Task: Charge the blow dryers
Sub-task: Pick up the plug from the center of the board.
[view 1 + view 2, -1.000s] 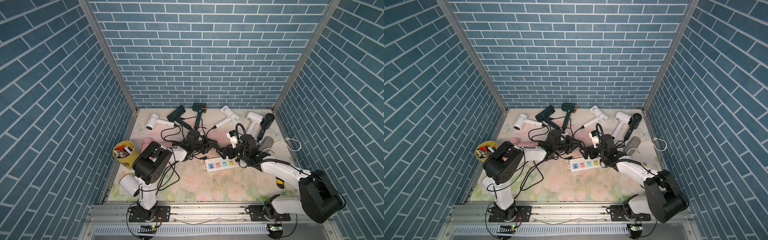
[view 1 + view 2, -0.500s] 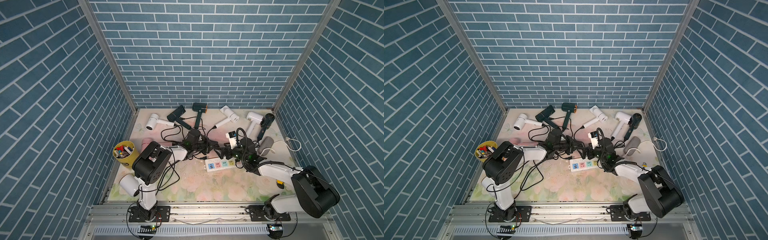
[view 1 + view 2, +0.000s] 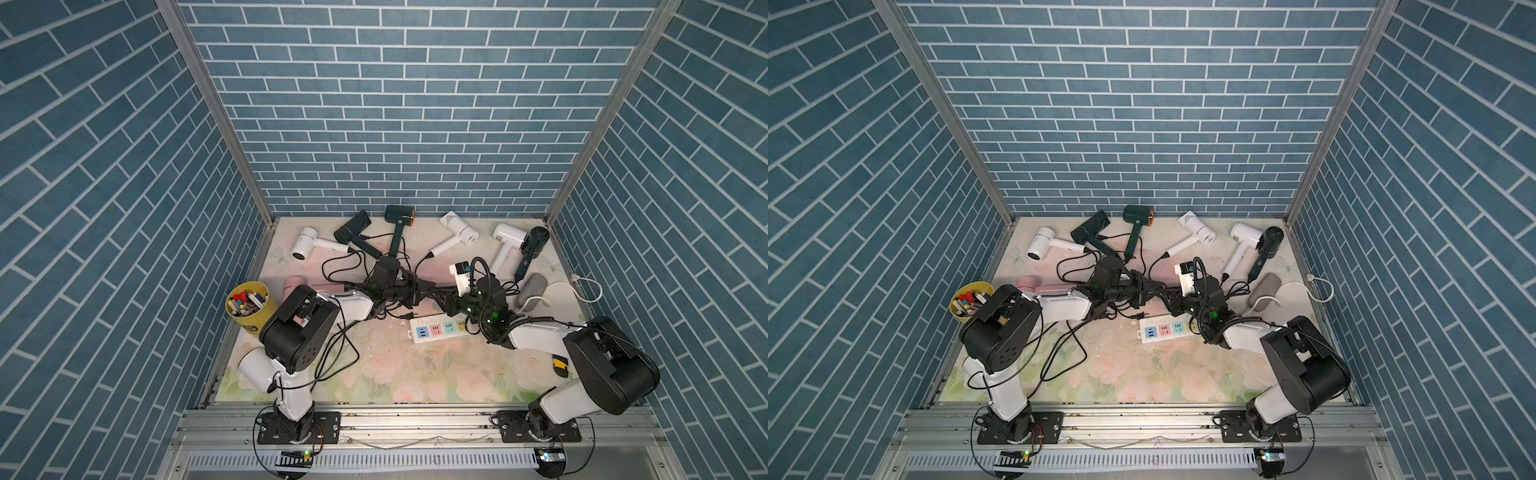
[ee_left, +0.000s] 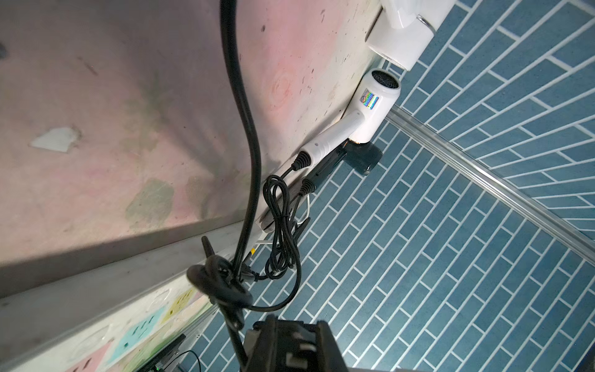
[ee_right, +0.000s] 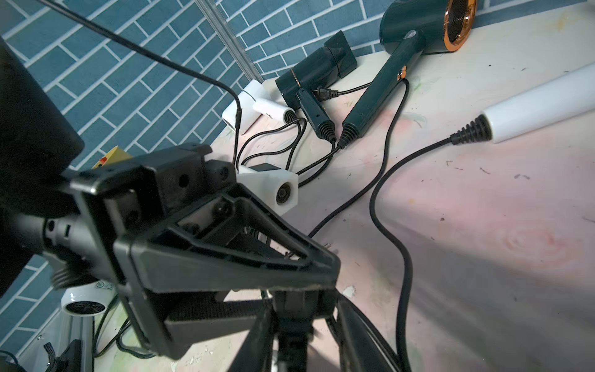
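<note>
Blow dryers (image 3: 457,226) are mostly lined up along the far edge of the table (image 3: 374,370), six of them, white and dark ones mixed, handles pointing toward the middle, plus a pink one (image 3: 293,286) lying at the left near the yellow cup (image 3: 249,307). The black cords (image 5: 409,277) tangle in the middle, just far of the power strip (image 3: 440,330). Left claw (image 3: 430,287) reaches in there from the left and looks pinched together on the end of one thick cord (image 4: 241,96). Right claw (image 3: 449,300) sits nose to nose with it, right at the same spot, and honestly I can't tell if it's apart or together
</note>
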### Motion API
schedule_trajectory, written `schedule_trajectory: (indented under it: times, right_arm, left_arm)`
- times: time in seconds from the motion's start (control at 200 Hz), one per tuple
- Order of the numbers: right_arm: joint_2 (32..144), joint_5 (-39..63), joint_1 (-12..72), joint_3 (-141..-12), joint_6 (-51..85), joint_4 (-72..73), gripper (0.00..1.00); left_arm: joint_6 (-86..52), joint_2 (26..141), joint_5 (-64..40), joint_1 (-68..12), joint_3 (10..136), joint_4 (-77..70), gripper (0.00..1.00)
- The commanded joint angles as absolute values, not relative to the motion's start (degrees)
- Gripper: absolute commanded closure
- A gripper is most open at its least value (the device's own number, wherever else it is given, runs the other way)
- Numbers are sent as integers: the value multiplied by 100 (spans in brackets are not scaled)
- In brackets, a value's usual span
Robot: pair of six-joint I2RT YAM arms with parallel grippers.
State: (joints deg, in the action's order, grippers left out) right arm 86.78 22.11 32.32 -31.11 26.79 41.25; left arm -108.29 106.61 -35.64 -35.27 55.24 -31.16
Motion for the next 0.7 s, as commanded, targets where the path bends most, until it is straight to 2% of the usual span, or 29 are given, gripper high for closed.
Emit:
schedule_trajectory:
  times: [0.0, 0.145, 0.21, 0.3, 0.335, 0.425, 0.525, 0.625, 0.69]
  right_arm:
    - [8771, 2240, 3226, -3094, 2854, 4444, 76]
    - [8785, 2320, 3223, -3114, 2856, 4458, 100]
    - [8766, 2329, 3226, -3145, 2856, 4423, 100]
    - [8655, 2215, 3226, -3211, 2760, 4156, 100]
    - [8581, 2122, 3217, -3261, 2693, 3925, 100]
    - [8313, 1867, 3184, -3491, 2473, 3105, 100]
    - [8030, 1609, 3067, -3889, 2243, 1945, 100]
    - [7863, 1475, 2917, -4428, 1965, 741, 100]
    - [7831, 1459, 2788, -4781, 1821, 44, 100]
  left_arm:
    - [-10890, 10512, -3771, -3569, 5555, -3217, 87]
    - [-10881, 10512, -3753, -3577, 5537, -3235, 86]
    - [-10843, 10496, -3715, -3575, 5524, -3278, 84]
    - [-10641, 10435, -3674, -3568, 5528, -3186, 76]
    - [-10534, 10416, -3665, -3572, 5537, -3159, 71]
    - [-10179, 10389, -3673, -3521, 5555, -3217, 46]
    - [-9589, 10254, -3626, -3416, 5530, -3056, 29]
    - [-8710, 9960, -3457, -3332, 5513, -2506, 18]
    - [-8125, 9754, -3306, -3323, 5442, -2404, 16]
